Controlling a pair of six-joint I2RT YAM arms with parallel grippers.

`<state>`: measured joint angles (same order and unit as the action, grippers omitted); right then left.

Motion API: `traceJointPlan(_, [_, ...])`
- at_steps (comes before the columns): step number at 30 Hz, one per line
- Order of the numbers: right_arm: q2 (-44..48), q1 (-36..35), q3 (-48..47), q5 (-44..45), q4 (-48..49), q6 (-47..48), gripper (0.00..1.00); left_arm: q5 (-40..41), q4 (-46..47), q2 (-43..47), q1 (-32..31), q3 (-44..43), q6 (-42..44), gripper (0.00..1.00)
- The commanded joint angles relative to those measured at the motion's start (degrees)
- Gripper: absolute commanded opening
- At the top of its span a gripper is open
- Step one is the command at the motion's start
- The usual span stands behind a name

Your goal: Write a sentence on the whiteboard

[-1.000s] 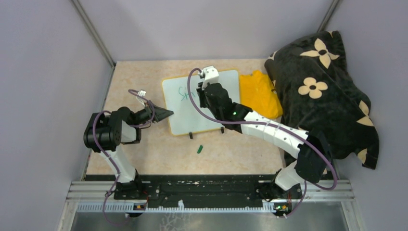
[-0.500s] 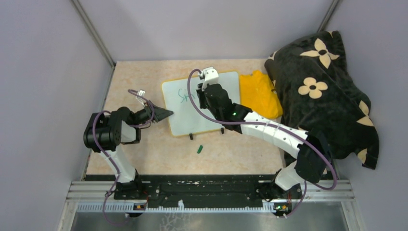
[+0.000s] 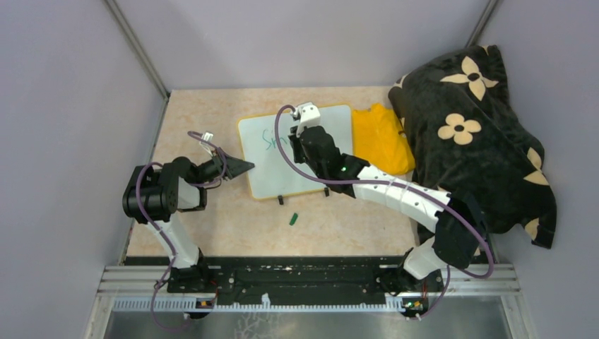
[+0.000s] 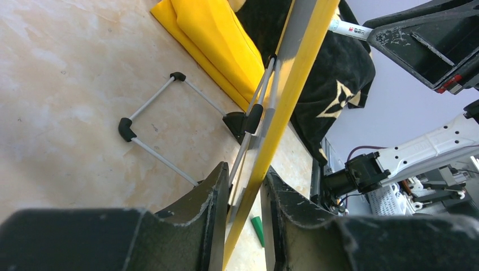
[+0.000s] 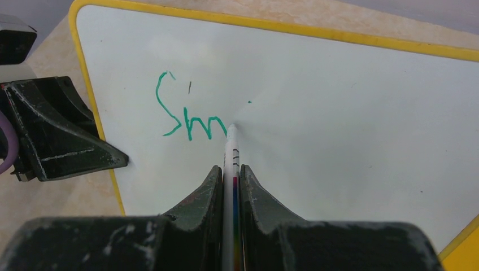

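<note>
Whiteboard (image 3: 265, 173), small, glossy white, yellow-orange frame, sits mid-way on the beige table (image 3: 212, 212), propped on a wire stand (image 4: 148, 104). Left gripper (image 4: 245, 189) clamps its left edge (presumably bracing it against pen pressure). Right gripper (image 5: 231, 172) clenches a white-barrelled marker (image 5: 232, 151), tip touching just after green lettering (image 5: 186, 116) "Sm"; sentence barely begun.
</note>
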<state>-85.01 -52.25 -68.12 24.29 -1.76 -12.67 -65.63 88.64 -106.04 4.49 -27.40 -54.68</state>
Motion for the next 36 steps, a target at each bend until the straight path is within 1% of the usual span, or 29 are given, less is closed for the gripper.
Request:
traceJointPlan(1, [1.84,0.48,0.43,0.60,2.50,-0.86,0.00,-0.38,11.68,0.21,-0.04,-0.55,0.00,0.32])
traceJointPlan(10, [2.69,0.61,0.68,2.02,4.01,-0.52,0.00,-0.38,11.51,0.19,-0.10,-0.54,0.01,0.26])
traceJointPlan(23, [1.35,1.38,-0.32,1.69,3.82,-0.38,0.00,-0.39,11.48,0.13,-0.10,-0.64,-0.04,0.21])
traceJointPlan(31, [1.35,1.40,0.74,1.02,2.48,-1.09,0.00,-0.38,11.55,0.19,-0.10,-0.64,-0.16,0.13])
traceJointPlan(36, [2.00,1.36,2.13,0.63,2.10,-1.37,0.00,-0.31,11.55,0.22,-0.10,-0.64,-0.17,0.11])
